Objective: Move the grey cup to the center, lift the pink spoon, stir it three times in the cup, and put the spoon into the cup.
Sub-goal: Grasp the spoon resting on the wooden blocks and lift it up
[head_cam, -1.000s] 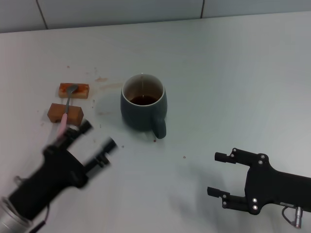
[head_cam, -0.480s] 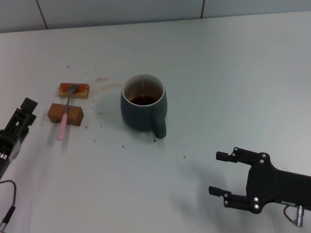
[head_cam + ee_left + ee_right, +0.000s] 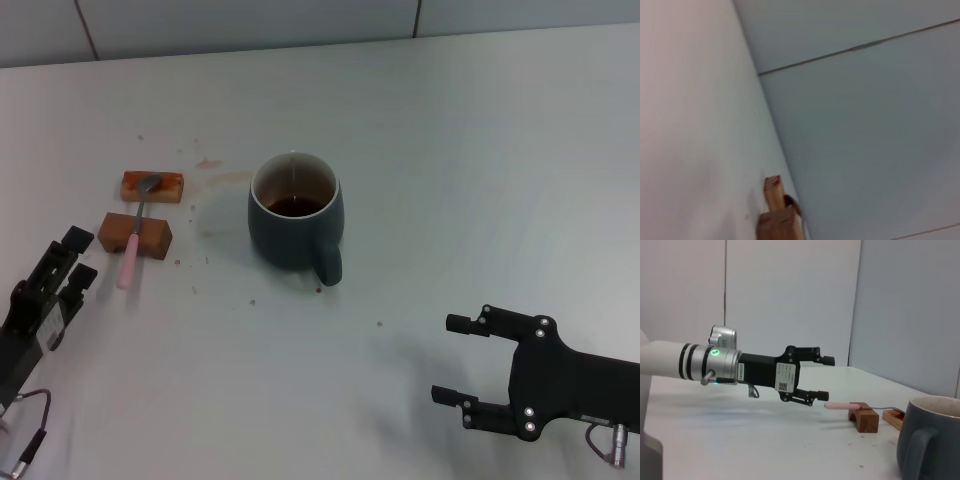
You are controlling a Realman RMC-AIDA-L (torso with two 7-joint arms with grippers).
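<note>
The grey cup (image 3: 296, 212) stands upright mid-table with brown liquid inside and its handle toward me; it also shows in the right wrist view (image 3: 932, 440). The pink spoon (image 3: 130, 258) lies across two brown blocks, with its metal bowl on the far block (image 3: 152, 186) and its handle over the near block (image 3: 135, 234); it also shows in the right wrist view (image 3: 838, 404). My left gripper (image 3: 78, 256) is open and empty, just left of the spoon's handle end, and shows in the right wrist view (image 3: 825, 378). My right gripper (image 3: 449, 358) is open and empty at the near right.
Brown stains and crumbs dot the table (image 3: 480, 150) around the blocks and cup. The left wrist view shows the two blocks (image 3: 780, 220) against the wall. A tiled wall runs behind the table's far edge.
My left arm swung away from beside the cup to the table's left edge, then settled with its open fingers near the spoon handle. The right arm barely moved.
</note>
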